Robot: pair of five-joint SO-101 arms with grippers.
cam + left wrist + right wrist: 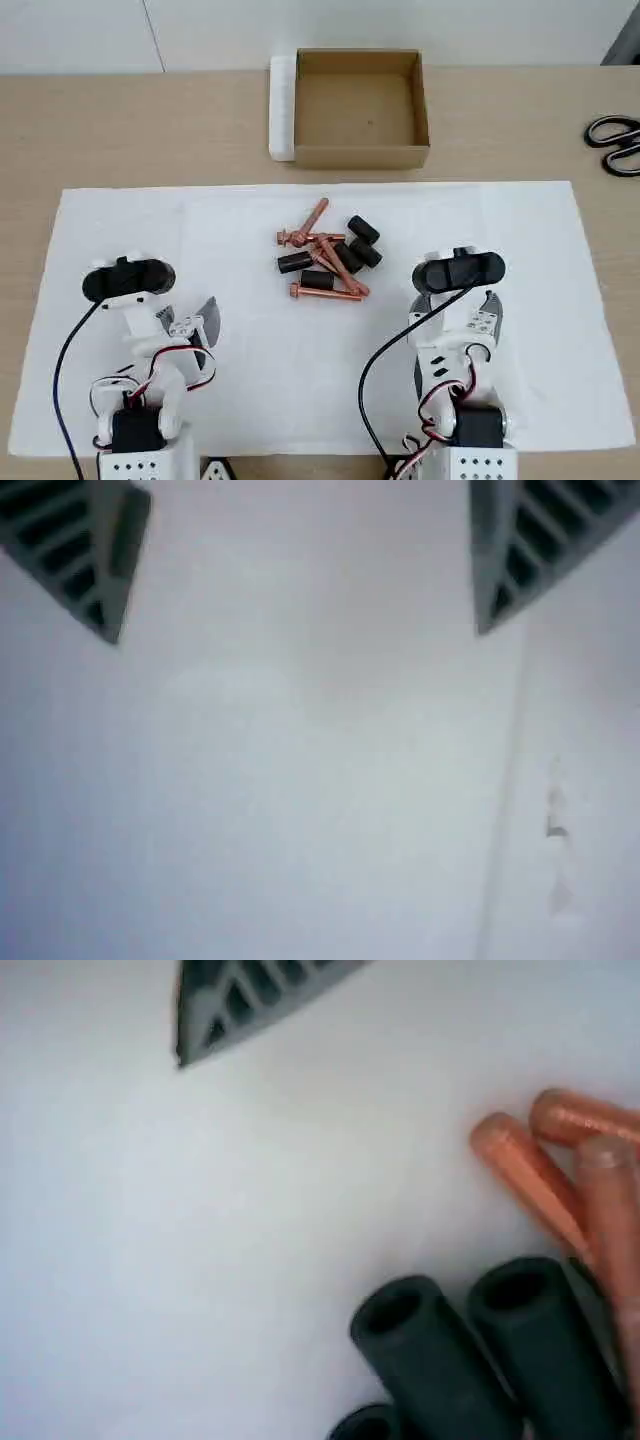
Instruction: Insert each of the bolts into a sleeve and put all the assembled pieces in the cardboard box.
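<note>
Left wrist view: the left gripper (pixel 295 630) hangs spread wide over the white paper sheet (pixel 300 800), its dark ribbed fingers (pixel 80 540) cut off at the edge. The right gripper (pixel 456 302) also looks spread, with one fingertip cropped. Copper-coloured metal bolts (pixel 322 262) and black cylindrical sleeves (pixel 355 248) lie piled between the arms, overlapping, well short of the open brown cardboard box (pixel 360 157).
</note>
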